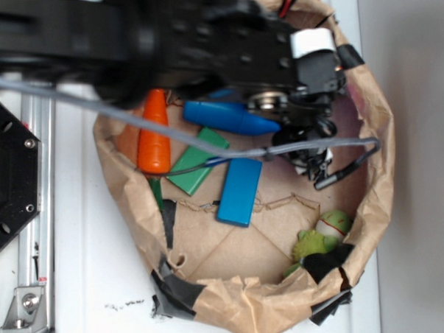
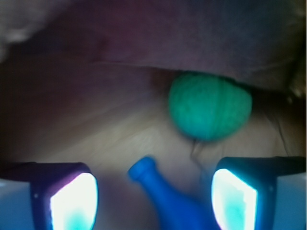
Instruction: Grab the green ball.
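I am holding my gripper point(image 2: 153, 191) low inside the paper bowl point(image 1: 376, 173), and its two fingers point(image 2: 72, 196) are standing wide apart with nothing squeezed between them. I am keeping them apart because the green ball point(image 2: 209, 105) is not between them yet. In the wrist view the green ball is sitting ahead of my fingers and a bit toward the right one, tucked up against the paper wall at the far side. I think it is resting there because the wall is stopping it from rolling any more. The blue bottle point(image 2: 165, 194) is lying in the gap between my fingers, with its neck pointing toward the green ball but not touching it. That is a bother, because if I close now I am going to pinch the bottle and not the ball. From the outside view my black arm point(image 1: 139, 30) is covering the top of the bowl, so I cannot see the green ball there at all. I am also seeing an orange carrot point(image 1: 155, 134), a flat green block point(image 1: 198, 162), a flat blue block point(image 1: 239, 191) and a little green frog point(image 1: 323, 237) lying on the bowl's floor, all well away from my fingers. I think I am needing to go forward and a little to the right, past the bottle, so the ball ends up in the gap.
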Tool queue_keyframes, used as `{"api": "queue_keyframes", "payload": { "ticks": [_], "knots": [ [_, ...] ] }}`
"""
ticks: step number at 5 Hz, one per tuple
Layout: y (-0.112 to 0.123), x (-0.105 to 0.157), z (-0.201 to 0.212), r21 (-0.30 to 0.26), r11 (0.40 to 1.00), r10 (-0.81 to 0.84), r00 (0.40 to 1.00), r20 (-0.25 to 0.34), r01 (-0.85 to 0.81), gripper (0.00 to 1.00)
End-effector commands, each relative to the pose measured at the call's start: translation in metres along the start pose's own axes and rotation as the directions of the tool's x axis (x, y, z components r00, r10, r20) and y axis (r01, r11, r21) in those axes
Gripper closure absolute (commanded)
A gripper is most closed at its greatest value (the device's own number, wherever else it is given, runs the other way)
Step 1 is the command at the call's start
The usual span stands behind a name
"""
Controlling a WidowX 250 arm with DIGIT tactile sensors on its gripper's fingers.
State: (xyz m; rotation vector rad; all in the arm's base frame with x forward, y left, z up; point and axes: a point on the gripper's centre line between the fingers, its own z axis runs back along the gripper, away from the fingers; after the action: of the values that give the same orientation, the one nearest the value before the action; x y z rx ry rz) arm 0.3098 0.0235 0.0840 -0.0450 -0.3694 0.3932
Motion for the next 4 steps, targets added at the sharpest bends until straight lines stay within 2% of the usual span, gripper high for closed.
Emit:
{"api": "queue_keyframes", "payload": {
  "ticks": [1, 2, 3, 4],
  "knots": [
    [0.007, 0.012, -0.007, 0.030, 0.999, -0.026, 0.990, 0.141, 0.022, 0.00],
    [0.006, 0.015, -0.028, 0.026, 1.000, -0.001, 0.987, 0.161, -0.003, 0.00],
    [0.016, 0.019, -0.035, 0.095, 0.995, 0.004, 0.985, 0.171, -0.020, 0.00],
    [0.039, 0.027, -0.032, 0.145, 0.987, 0.040, 0.981, 0.190, -0.068, 0.00]
  ]
}}
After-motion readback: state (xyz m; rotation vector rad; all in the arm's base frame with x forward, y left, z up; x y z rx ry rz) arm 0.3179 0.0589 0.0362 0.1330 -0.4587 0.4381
